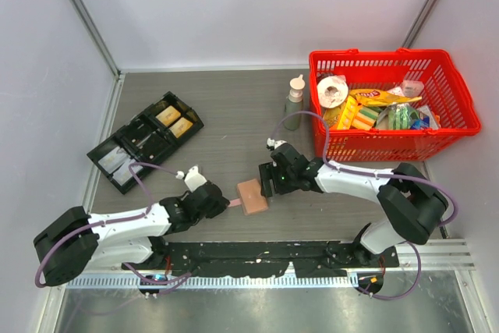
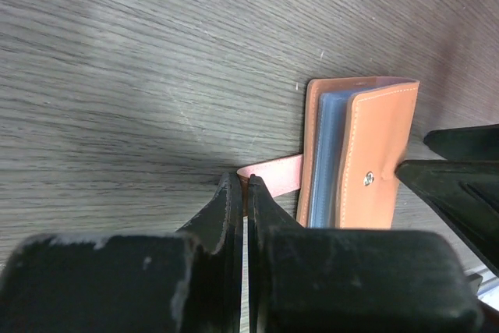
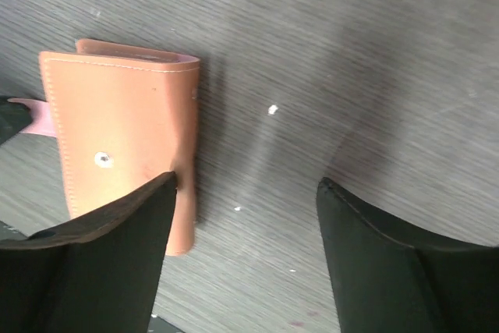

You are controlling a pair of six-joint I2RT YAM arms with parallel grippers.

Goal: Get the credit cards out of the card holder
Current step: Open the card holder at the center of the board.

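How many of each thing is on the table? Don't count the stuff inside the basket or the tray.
Wallet: 1
Red basket: 1
Black tray: 1
Bottle: 1
Total: 4

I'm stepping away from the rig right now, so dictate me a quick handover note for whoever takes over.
Left gripper: shut on the strap tab of the card holder.
Right gripper: open, one finger over the holder's cover, the other above bare table.
The holder lies folded on the table between the arms.
Done: strap gripped.
To do: open the holder and pull out the cards; none are visible outside it.
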